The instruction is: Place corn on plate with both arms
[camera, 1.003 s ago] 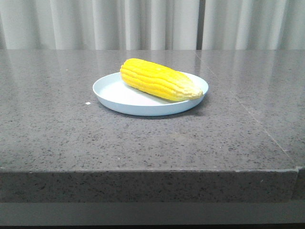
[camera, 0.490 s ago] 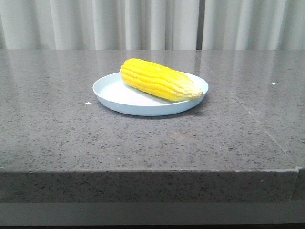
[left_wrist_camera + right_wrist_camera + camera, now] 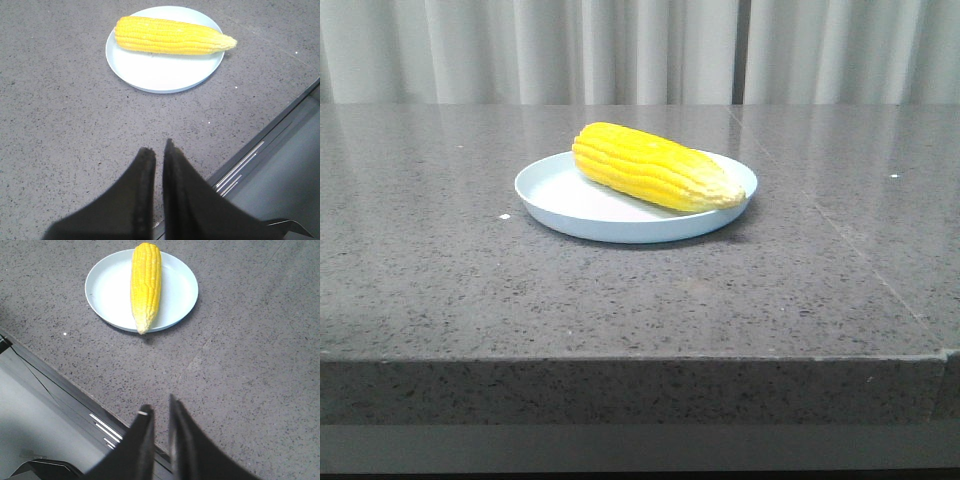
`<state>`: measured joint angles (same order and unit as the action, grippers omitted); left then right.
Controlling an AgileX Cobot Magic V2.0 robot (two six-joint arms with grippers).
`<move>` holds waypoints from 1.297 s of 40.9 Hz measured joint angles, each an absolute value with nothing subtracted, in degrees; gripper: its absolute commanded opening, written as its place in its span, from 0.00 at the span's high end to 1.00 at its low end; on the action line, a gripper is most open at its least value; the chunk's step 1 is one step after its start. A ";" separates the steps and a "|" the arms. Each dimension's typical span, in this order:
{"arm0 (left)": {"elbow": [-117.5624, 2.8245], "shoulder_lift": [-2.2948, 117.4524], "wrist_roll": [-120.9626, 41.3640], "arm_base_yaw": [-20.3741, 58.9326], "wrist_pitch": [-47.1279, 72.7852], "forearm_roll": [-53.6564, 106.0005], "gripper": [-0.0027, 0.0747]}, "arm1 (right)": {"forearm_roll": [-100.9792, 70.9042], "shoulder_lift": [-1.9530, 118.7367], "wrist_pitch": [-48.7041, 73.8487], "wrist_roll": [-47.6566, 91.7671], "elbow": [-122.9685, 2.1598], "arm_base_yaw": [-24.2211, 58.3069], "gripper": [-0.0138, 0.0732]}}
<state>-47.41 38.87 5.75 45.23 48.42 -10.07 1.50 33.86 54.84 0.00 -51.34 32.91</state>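
Note:
The yellow corn (image 3: 655,167) lies on the pale blue plate (image 3: 555,195) in the middle of the grey stone table, its paler tip over the plate's right rim. It also shows on the plate (image 3: 165,75) in the left wrist view as the corn (image 3: 172,36), and in the right wrist view as the corn (image 3: 146,284) on the plate (image 3: 107,290). My left gripper (image 3: 157,150) is shut and empty above the table's front edge, well back from the plate. My right gripper (image 3: 160,407) is shut and empty, also near the front edge. Neither arm shows in the front view.
The table's front edge (image 3: 270,127) with a dark rail runs close beside both grippers. A white curtain (image 3: 640,50) hangs behind the table. A small white speck (image 3: 504,216) lies left of the plate.

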 measured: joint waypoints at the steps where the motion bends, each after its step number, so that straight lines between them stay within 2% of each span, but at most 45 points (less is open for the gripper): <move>1: -47.41 38.87 5.75 45.23 48.42 -10.07 0.99 | 1.50 33.86 54.84 0.00 -51.34 32.91 0.92; 35: -47.33 38.48 5.75 44.99 48.42 -10.07 0.99 | 1.50 33.86 54.84 0.00 -51.34 32.91 0.92; 45: -42.96 33.50 5.75 34.44 45.49 -5.02 0.99 | 1.50 33.86 54.84 -0.32 -51.34 32.91 0.92; 53: -30.83 23.76 5.75 25.87 33.08 -3.06 0.99 | 1.50 33.86 54.84 -0.32 -51.34 32.91 0.92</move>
<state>-30.83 23.76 5.75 25.87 33.08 -3.06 1.50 33.86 54.84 -0.32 -51.34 32.91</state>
